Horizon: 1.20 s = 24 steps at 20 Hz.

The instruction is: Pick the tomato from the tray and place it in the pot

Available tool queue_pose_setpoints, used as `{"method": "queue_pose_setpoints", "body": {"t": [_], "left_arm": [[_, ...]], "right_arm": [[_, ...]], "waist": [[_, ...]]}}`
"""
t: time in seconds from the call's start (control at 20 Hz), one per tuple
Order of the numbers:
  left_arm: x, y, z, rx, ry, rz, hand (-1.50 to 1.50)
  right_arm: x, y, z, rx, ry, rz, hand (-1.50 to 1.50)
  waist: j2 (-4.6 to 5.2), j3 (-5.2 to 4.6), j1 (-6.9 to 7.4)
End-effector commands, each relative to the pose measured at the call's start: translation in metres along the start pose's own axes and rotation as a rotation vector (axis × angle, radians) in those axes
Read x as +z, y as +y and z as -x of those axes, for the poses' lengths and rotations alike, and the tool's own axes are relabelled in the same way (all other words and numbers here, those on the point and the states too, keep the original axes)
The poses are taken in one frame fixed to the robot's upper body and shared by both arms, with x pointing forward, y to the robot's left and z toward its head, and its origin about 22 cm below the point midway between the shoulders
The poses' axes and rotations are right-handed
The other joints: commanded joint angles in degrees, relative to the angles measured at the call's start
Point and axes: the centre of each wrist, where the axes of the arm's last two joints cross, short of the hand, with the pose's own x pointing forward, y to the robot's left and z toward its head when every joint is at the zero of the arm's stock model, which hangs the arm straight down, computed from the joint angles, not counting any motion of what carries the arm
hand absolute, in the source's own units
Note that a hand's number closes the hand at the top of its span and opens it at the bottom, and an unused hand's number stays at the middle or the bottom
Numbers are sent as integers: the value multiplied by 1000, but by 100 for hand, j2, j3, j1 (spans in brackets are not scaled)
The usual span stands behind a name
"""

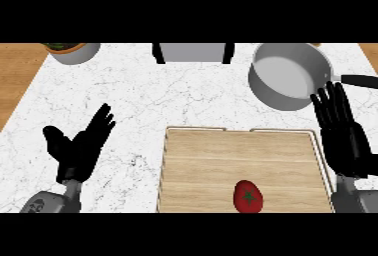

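Head view is looking straight down on a white marbled worktop [133, 95]; the tomato [249, 196] is sitting near the front edge of the wooden tray [221, 155], nobody touching it yet; the pot [284, 80] is sitting just past the tray's far right corner, black handle poking off to the right. The right robot hand [341, 132] is hanging flat along the tray's right edge, fingers straight and spread apart, holding nothing; the left robot hand [77, 145] is resting out on the left, fingers up and apart, also holding nothing. What I'm worrying about: the tomato's smooth and roundish, so a sloppy pinch could be sending it rolling across the tray; also the right fingertips are sitting really near the pot wall, so a careless swing might be nudging the pot.
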Motion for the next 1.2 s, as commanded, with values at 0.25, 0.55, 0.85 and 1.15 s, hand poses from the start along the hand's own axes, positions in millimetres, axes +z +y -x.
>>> {"method": "queue_pose_setpoints", "body": {"t": [0.25, 0.55, 0.85, 1.15], "left_arm": [[14, 91, -14, -357, -100, -299, 0], [25, 98, -4, -357, -50, -291, 0], [27, 94, -4, -361, -70, -296, 0], [24, 89, -13, -371, -97, -247, 0]], "right_arm": [[116, -56, 48, 298, 541, 466, 150], [143, -63, 24, 934, 158, 447, -150], [203, -1, -17, 923, 182, 442, -150], [207, 17, -56, 1001, 381, 304, -150]], "waist": [[-30, -187, -417], [-85, -217, -448], [3, -200, -337], [83, -205, -112]]}}
